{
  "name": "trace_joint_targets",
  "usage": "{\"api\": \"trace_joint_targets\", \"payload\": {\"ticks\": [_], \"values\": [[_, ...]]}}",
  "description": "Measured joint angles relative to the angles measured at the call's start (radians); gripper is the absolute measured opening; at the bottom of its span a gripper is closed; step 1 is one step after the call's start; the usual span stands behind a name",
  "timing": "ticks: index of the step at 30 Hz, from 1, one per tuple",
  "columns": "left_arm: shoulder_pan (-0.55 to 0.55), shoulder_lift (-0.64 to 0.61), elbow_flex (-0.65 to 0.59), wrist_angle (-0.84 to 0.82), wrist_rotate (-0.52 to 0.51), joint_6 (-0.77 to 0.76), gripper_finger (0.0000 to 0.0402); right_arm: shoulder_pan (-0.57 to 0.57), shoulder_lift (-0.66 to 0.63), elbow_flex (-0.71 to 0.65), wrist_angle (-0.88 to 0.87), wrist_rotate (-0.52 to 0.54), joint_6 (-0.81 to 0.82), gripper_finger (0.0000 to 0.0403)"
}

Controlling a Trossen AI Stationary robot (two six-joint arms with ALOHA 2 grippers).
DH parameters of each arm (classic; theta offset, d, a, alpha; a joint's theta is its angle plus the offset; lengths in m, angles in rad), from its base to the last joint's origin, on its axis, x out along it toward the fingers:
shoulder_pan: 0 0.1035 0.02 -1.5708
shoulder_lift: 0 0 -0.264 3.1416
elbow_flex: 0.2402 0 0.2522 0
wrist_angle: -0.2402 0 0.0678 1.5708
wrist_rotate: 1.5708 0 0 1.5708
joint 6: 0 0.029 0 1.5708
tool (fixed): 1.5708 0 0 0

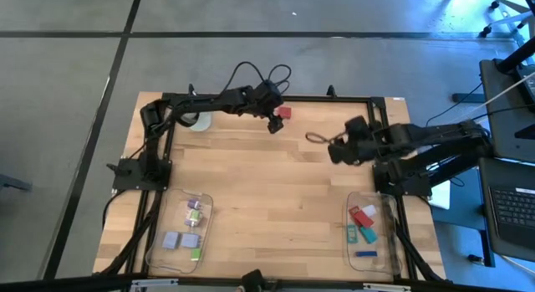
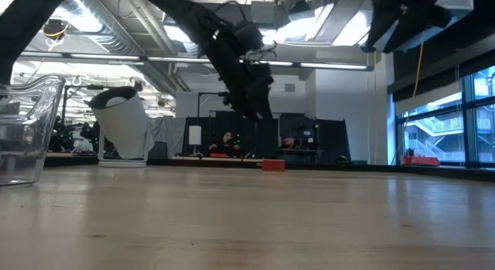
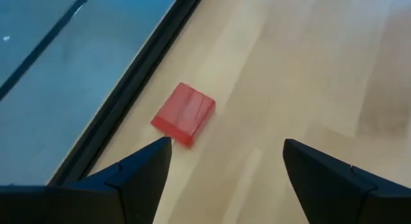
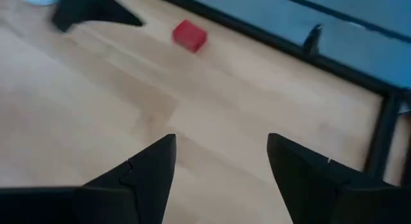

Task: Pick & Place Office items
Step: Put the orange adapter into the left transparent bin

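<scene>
Near the far edge of the bench (image 1: 267,187), the red block (image 1: 284,113) lies flat, just beside the left end effector (image 1: 274,125), which is partly open and empty. The right one should descend centred over the block, then close. The right end effector (image 1: 336,150), partly open and empty, moves quickly over mid-bench.

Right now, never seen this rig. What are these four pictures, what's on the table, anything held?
Two dark robot arms work at a wooden table. One picture looks straight down, one looks level across the tabletop, and two come from cameras on each wrist. The left gripper hangs open at the far edge beside a red block, which lies on the wood untouched. The right gripper is open over bare wood. Neither holds anything. Near the front, the left tray and right tray hold small coloured pieces. A white round object sits at the far left.
</scene>
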Motion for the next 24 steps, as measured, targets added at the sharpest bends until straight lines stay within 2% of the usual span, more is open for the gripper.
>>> {"api": "trace_joint_targets", "payload": {"ticks": [3, 6, 12, 16, 20, 24], "values": [[-0.005, -0.047, 0.001, -0.07, 0.001, -0.042, 0.0292, -0.11, 0.002, -0.003, 0.064, -0.025, -0.128, 0.0248], [-0.011, -0.1, 0.001, -0.119, -0.002, -0.091, 0.029, -0.215, 0.004, -0.03, 0.217, -0.104, -0.342, 0.0248], [-0.012, -0.22, 0.001, -0.24, -0.008, -0.158, 0.0289, -0.415, 0.047, -0.135, 0.628, -0.425, -0.766, 0.0248], [-0.01, -0.315, 0.001, -0.37, -0.014, -0.186, 0.0289, -0.519, 0.118, -0.171, 0.81, -0.611, -1.004, 0.0248], [-0.015, -0.397, 0.001, -0.451, -0.044, -0.233, 0.0289, -0.572, 0.21, -0.18, 0.929, -0.665, -1.219, 0.0247], [-0.024, -0.461, 0.001, -0.485, -0.066, -0.302, 0.0289, -0.626, 0.322, -0.181, 0.998, -0.691, -1.296, 0.0249]]}}
